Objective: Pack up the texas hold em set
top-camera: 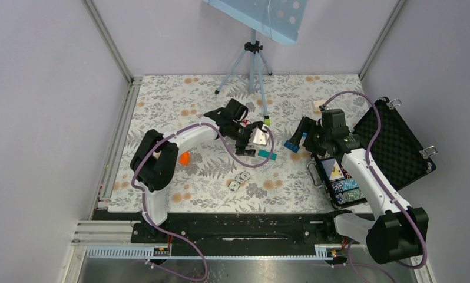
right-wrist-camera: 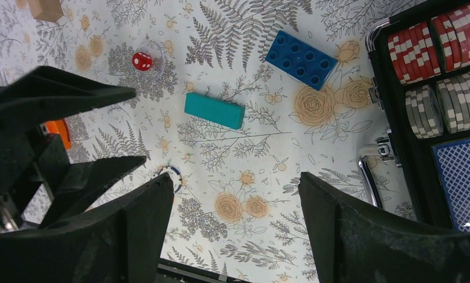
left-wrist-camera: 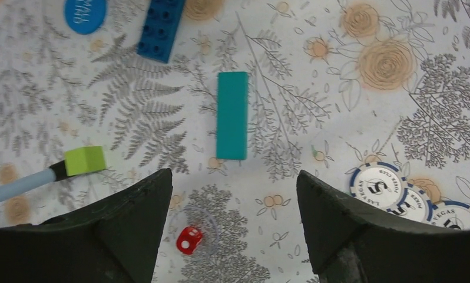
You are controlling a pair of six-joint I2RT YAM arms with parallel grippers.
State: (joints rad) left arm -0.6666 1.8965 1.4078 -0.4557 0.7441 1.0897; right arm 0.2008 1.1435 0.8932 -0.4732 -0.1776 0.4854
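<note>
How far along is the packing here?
Done: rows of chips sit in the open case. In hand: nothing; the left tool, open, is near the teal block. Left: die, loose chips, blue disc, then closing the case.

Black briefcase [top-camera: 393, 143] lying open at right, chip rows [top-camera: 346, 190] inside — loose chips [top-camera: 237, 180], red die [left-wrist-camera: 189, 240] outside

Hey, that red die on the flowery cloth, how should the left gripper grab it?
Probably pinch the red die across two opposite flat sides, coming straight down from above with the left gripper. It is a small cube lying flat, its sides free, too low to take sideways.
</note>
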